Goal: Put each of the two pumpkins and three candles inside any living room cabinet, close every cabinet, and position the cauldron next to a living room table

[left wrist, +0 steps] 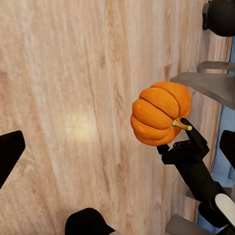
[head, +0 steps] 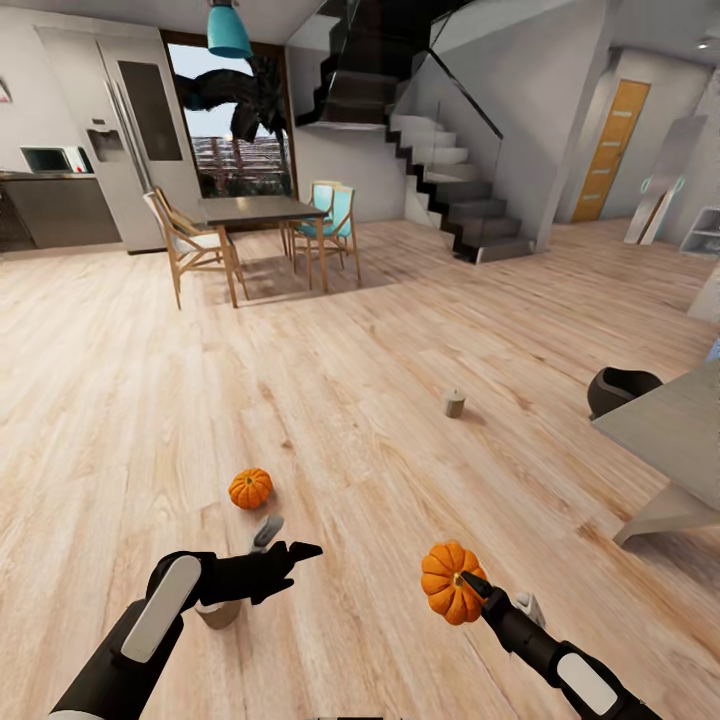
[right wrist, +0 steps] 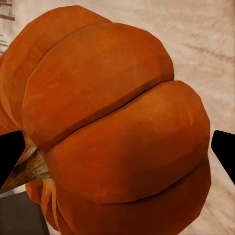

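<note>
My right gripper (head: 470,585) is shut on a bright-orange pumpkin (head: 448,582), held just above the wooden floor; up close that pumpkin (right wrist: 117,122) sits between the black fingertips (right wrist: 10,154). It also shows in the left wrist view as the pumpkin (left wrist: 159,115). A second pumpkin (head: 250,488) rests on the floor ahead of my left gripper (head: 292,542), which is open and holds nothing. One grey-beige candle (head: 454,403) stands further out on the floor. Another candle (head: 218,612) peeks out under my left wrist. The black cauldron (head: 620,388) sits beside the grey table (head: 680,420) at right.
Wide wooden floor lies ahead. A dining table (head: 262,210) with chairs (head: 190,245) stands far back, near the kitchen fridge (head: 135,130). Stairs (head: 450,190) rise at the back right, beside an orange door (head: 610,150).
</note>
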Robot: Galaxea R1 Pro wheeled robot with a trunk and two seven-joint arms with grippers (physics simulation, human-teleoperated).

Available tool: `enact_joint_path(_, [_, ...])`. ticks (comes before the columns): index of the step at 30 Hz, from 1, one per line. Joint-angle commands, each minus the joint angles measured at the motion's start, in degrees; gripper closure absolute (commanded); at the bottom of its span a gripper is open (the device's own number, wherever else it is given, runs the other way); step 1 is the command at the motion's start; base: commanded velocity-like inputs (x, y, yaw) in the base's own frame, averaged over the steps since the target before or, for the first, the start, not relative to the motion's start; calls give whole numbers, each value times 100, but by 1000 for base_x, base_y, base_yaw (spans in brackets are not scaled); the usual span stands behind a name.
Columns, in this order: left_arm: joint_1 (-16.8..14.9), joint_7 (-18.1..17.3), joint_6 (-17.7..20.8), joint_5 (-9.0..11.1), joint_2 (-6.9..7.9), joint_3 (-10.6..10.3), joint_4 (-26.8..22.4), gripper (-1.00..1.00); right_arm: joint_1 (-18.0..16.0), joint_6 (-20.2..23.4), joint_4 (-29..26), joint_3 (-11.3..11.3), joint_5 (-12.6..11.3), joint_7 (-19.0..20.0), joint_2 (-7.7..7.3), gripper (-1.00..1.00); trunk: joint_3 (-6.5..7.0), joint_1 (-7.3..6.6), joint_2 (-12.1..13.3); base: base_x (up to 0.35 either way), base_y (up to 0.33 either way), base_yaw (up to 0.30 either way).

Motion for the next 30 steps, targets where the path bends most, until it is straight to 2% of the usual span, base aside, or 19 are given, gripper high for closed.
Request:
enact_joint_path(1, [-2, 34, 9, 36, 5, -9, -3, -100, 1, 28, 2, 22, -54, 1, -5, 100, 18, -3, 0, 0, 0, 0])
enact_joint_path(7, [0, 34, 10, 36, 2, -9, -7, -100, -3, 24, 2, 1, -51, -16, -5, 100, 154, -19, 8, 0, 0, 0])
enact_joint_path(19, [-1, 29, 9, 35, 3, 9, -43, -100, -1, 53, 2, -10, -58, -9, -5, 100, 108, -19, 8, 0, 0, -82])
enact_joint_path(28, [0, 34, 9, 36, -2, -12, 7, -100, -1, 80, 2, -3, -58, -11, -5, 100, 230, -42, 20, 0, 0, -145])
enact_joint_path(30, [0, 34, 9, 36, -2, -8, 0, -100, -1, 81, 2, 0, -58, -12, -5, 100, 213, -42, 20, 0, 0, -146])
